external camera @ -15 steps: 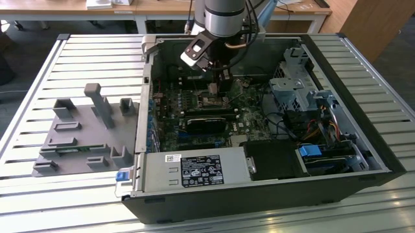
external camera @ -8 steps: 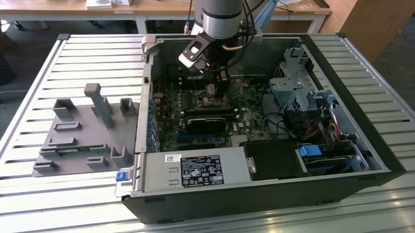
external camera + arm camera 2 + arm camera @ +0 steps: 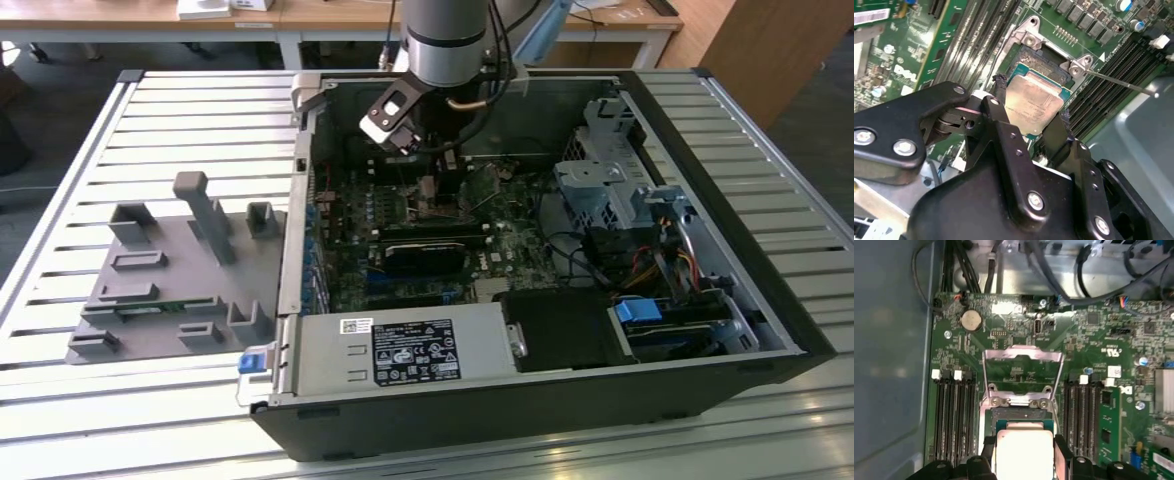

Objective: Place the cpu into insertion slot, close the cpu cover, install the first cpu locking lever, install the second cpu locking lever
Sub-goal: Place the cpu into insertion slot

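A: What sort of place is this?
B: A robotics lab or workshop: the open computer case [image 3: 534,415] lies on a slatted metal bench [image 3: 187,110], a grey parts fixture [image 3: 160,300] just beside it, wooden desks [image 3: 340,12] beyond it.

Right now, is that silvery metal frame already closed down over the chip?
No: in the first wrist view the cpu cover is swung open, clear of the cpu, whose metal top is bare.
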